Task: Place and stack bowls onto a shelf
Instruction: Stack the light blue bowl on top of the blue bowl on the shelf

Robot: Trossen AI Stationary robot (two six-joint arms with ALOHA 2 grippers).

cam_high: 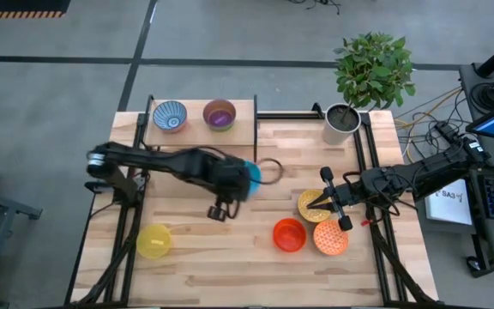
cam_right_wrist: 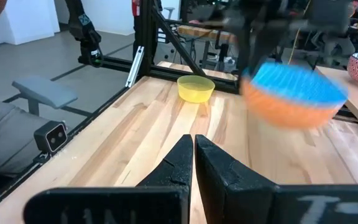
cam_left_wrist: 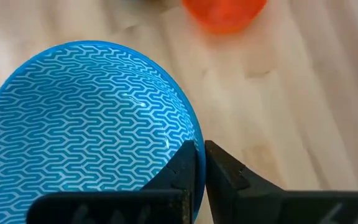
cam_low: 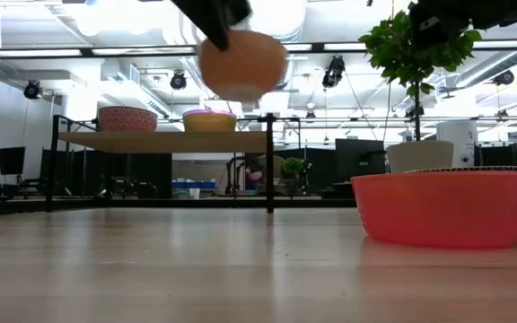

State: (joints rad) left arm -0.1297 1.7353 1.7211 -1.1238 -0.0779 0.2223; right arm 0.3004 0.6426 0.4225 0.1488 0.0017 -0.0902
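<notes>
My left gripper (cam_high: 240, 178) is shut on a bowl (cam_high: 253, 176) that is light blue with a zigzag pattern inside and orange outside. It hangs high above the table's middle (cam_low: 240, 65). On the shelf (cam_high: 194, 130) at the far left stand a blue-white patterned bowl (cam_high: 170, 115) and a purple bowl (cam_high: 219, 114). On the table rest a yellow bowl (cam_high: 153, 241), a red-orange bowl (cam_high: 289, 234), a speckled orange bowl (cam_high: 330, 238) and a speckled yellow bowl (cam_high: 313, 206). My right gripper (cam_high: 322, 202) is shut and empty, held level above the speckled yellow bowl. My left gripper holds the bowl by its rim (cam_left_wrist: 196, 135), one finger (cam_left_wrist: 184, 167) inside the bowl and the other (cam_left_wrist: 227, 175) outside. The fingers slant down from above. The bowl (cam_right_wrist: 297, 93) is lifted clear of the table and tilts a little.
A white plant pot (cam_high: 342, 123) with a green plant (cam_high: 374, 69) stands at the far right. The black frame posts (cam_high: 143, 129) rise beside the shelf. Bare tabletop (cam_high: 230, 257) lies between the yellow and red-orange bowls.
</notes>
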